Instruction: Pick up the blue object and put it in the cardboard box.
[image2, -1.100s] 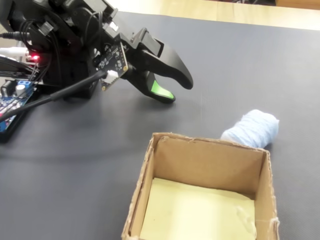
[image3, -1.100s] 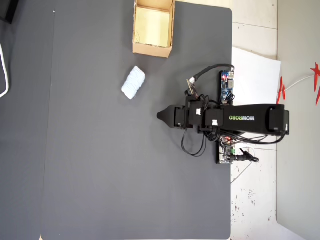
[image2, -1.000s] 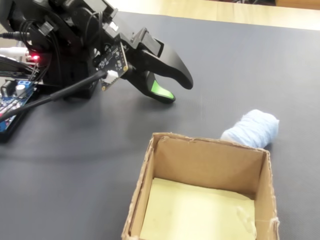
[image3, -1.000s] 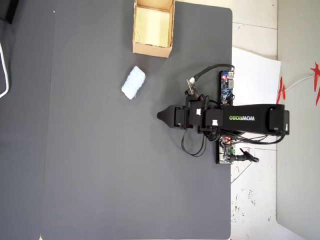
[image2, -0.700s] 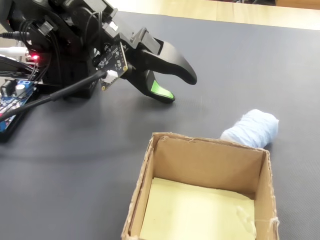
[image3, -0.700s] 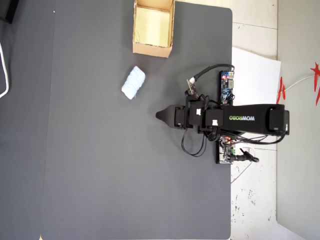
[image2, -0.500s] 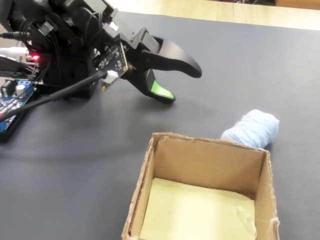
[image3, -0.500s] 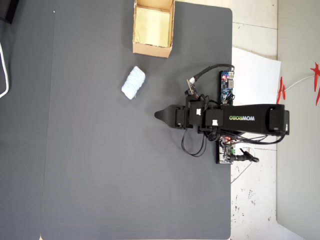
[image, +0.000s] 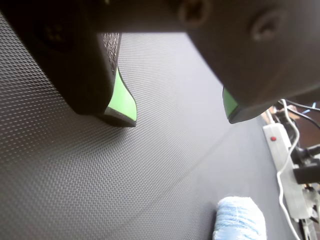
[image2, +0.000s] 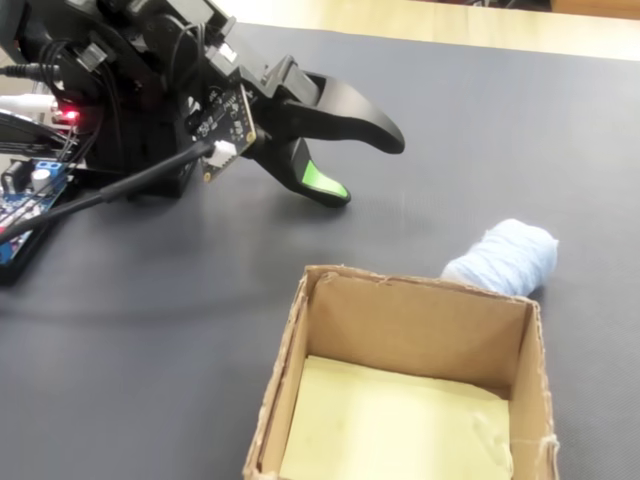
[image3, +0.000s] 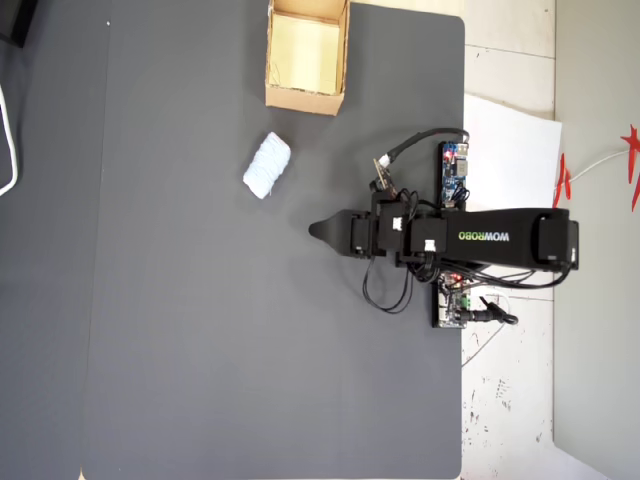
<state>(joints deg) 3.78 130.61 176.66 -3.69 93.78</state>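
Though near, blue object beyond tool

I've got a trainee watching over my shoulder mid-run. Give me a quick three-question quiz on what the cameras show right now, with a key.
1. True or false: the claw is shut on the blue object.
2. Multiple choice: in the overhead view, where does the blue object lie relative to the cardboard box?
A. inside it
B. on the mat just below it, slightly left
C. to its right, on the white paper
3. Fill in: the inner pads of the claw's fingers are coloured ____.

Key
1. False: the jaws stand apart and empty, well short of the object.
2. B
3. green
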